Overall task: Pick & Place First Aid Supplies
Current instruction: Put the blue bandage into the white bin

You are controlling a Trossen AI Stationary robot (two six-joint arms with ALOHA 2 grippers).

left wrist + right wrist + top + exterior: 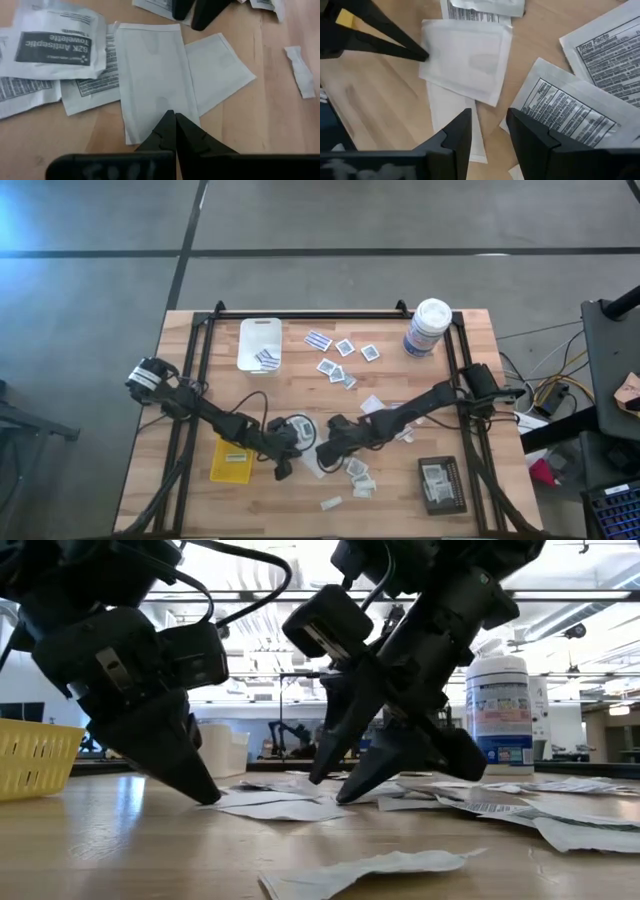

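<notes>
First aid supplies lie flat on the wooden table. A heap of white packets (355,470) sits at its middle near side, with printed towelette packets (55,47) and plain white ones among them. My left gripper (173,119) is shut, and its tips are down on a plain white packet (152,75). Just to that packet's right, my right gripper (490,130) is open. Its two fingers slant down at a narrower white packet's edge and over a printed packet's corner. My left gripper presses its shut fingertips (205,795) onto the plain white packet near its edge (431,56). The fingers slant down from the table's left. The packet lies flat on the table and on its neighbours. My right gripper has its fingertips (345,797) low over the packets; I cannot tell whether they touch.
A white tray (260,343) with a few packets stands at the far left. A yellow tray (232,460) is at the near left and a black tray (441,483) at the near right. The tall canister (428,328) stands at the far right. More packets (340,362) lie at the far middle.
</notes>
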